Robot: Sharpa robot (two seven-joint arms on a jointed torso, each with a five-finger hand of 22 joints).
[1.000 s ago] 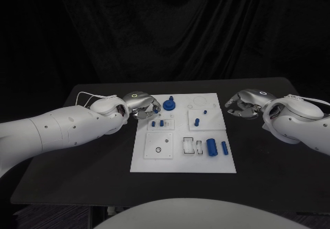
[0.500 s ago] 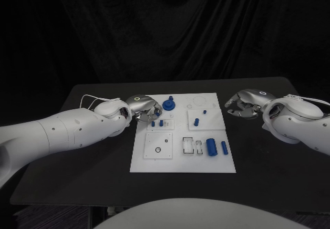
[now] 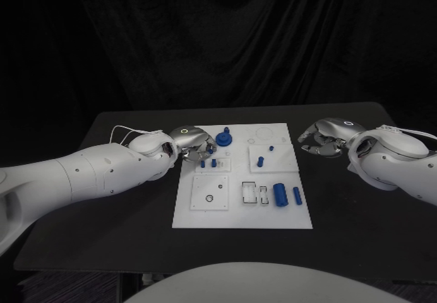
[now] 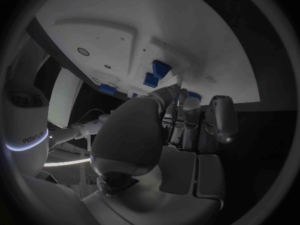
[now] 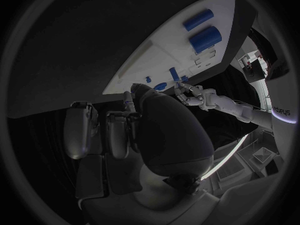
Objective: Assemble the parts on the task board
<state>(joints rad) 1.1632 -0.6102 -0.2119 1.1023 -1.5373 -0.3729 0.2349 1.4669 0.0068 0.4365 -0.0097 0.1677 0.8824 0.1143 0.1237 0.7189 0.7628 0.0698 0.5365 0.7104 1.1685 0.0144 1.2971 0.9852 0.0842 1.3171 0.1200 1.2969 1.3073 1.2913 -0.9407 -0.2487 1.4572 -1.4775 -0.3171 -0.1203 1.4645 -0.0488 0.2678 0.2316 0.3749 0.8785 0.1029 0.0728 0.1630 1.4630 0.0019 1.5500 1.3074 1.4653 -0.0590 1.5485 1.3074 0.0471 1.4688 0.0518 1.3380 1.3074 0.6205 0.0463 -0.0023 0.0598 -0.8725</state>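
Two blue cylinders point(image 3: 288, 195) lie nearest on the task board point(image 3: 242, 214), at its 4 o'clock corner. Mid-counter point(image 3: 109, 221), both hands sit beside the board: the left hand point(image 3: 187, 142) at its 10 o'clock edge, the right hand point(image 3: 321, 139) just off the 2 o'clock edge. Each wrist view shows fingers point(image 4: 220, 116) curled inward, as does the head view. Farthest stands a blue knob point(image 3: 223, 138) at 12 o'clock.

both hands point(image 3: 189, 142) point(image 3: 321, 139) hover, fingers curled in, the left holding a small blue peg, the right empty.
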